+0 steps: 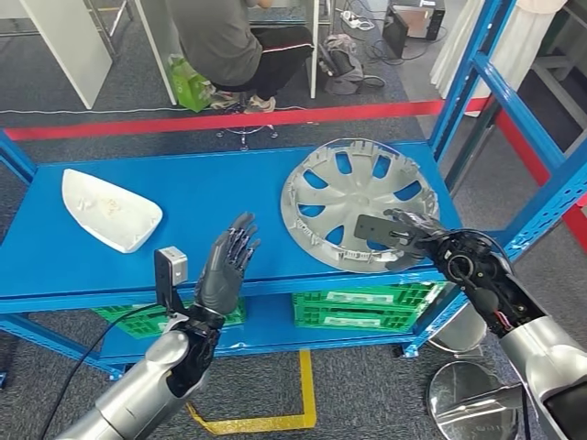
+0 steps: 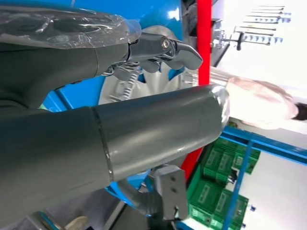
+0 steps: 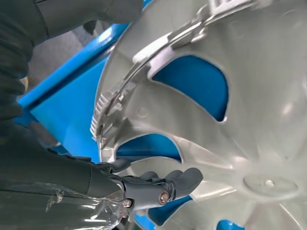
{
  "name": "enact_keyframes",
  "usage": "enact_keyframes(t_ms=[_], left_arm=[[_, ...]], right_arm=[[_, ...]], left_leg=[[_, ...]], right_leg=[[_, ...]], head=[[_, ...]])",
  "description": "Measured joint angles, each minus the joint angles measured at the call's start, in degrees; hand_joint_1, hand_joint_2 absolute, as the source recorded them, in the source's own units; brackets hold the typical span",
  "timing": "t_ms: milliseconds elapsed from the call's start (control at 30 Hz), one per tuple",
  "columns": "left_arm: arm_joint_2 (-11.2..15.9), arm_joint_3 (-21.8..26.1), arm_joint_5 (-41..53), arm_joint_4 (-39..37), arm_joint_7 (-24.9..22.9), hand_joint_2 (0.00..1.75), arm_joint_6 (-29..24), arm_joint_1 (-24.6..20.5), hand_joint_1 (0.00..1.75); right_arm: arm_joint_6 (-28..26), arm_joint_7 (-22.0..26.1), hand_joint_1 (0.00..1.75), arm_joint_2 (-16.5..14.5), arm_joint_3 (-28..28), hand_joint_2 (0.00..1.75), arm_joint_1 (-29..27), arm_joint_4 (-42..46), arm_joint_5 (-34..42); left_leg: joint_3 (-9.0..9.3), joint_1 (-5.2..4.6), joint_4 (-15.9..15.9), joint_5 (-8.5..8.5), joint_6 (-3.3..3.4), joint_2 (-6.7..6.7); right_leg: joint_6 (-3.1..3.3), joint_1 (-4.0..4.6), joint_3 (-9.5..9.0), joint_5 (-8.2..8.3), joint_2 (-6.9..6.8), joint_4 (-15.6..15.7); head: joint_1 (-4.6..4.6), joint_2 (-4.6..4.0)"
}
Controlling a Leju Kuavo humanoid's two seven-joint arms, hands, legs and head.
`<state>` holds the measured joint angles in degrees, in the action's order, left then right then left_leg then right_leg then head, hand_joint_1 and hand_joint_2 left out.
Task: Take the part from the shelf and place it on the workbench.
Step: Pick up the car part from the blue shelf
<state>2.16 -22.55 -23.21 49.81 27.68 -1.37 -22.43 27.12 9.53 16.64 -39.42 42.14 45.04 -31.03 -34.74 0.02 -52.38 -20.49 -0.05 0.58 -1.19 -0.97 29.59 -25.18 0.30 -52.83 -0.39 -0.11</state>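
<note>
Below, green crates under hubcap shelf

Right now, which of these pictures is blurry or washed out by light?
Head view: evenly lit and sharp, the silver spoked plastic wheel cover clear. Left wrist view: the robot's left hand, close up, is soft, and the background beyond the blue metal shelf is overexposed white. Right wrist view: mild softness close up.

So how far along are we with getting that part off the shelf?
Early stage. Done: the right robot hand has reached the silver wheel cover, fingers over its near rim. In hand: securing that grip; a firm hold isn't clear, and the cover lies on the blue shelf. The left robot hand is open. Left: lifting and carrying it to the workbench.
</note>
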Motion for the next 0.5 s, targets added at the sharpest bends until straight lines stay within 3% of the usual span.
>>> enact_keyframes(t_ms=[500], left_arm=[[-0.17,-0.16,-0.39,-0.94,1.8,0.0,0.86,-1.11,0.0]], right_arm=[[2.86,5.27,0.0,-2.65,-3.86,1.75,6.03,-11.66,-3.19]], left_leg=[[0.0,0.0,0.0,0.01,-0.01,-0.01]], right_leg=[[0.0,0.0,0.01,0.0,0.01,0.0]], head=[[0.04,0.0]])
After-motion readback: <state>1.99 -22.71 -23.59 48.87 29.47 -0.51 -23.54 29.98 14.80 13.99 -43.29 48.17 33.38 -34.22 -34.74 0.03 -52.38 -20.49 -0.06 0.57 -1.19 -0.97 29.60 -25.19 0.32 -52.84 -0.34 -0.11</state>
